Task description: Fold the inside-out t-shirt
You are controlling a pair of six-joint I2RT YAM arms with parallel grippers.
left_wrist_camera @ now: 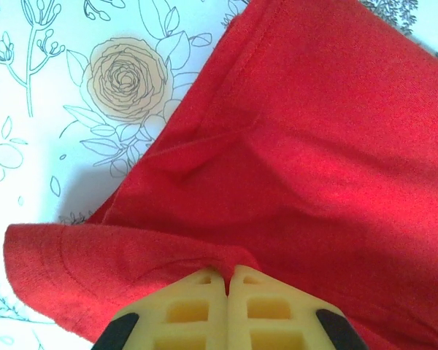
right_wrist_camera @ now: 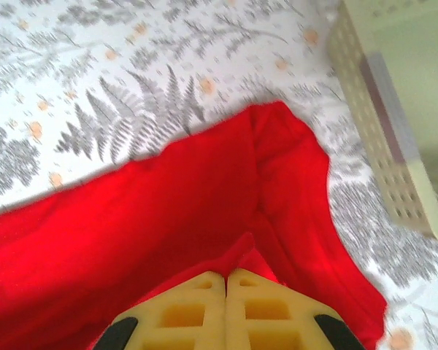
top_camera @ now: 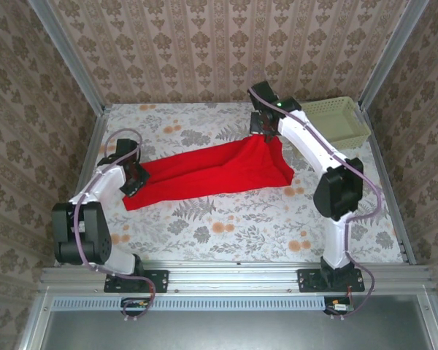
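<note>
There is one inside-out t-shirt (top_camera: 212,171), plain bright red; there are two arms, and each arm has one gripper; there is one pale green basket (top_camera: 337,121); all of it is on one table (top_camera: 226,222) covered with leaves and orange flowers.

The left gripper (left_wrist_camera: 226,275) has its two yellow fingers (left_wrist_camera: 186,313) pressed together, and a fold of the red cloth is pinched at their tips; the shirt spreads up and to the right from those tips; one hem with a stitched line curls just to the left of them; one big tan rose is drawn on the table up and to the left of the jaws.

The right gripper (right_wrist_camera: 225,275) also has its two yellow fingers pressed together on a ridge of red cloth; the shirt lies ahead of those jaws and to both sides; the basket stands up and to the right of them, apart from the shirt.

From above, the shirt stretches in one long band between the two grippers.
</note>
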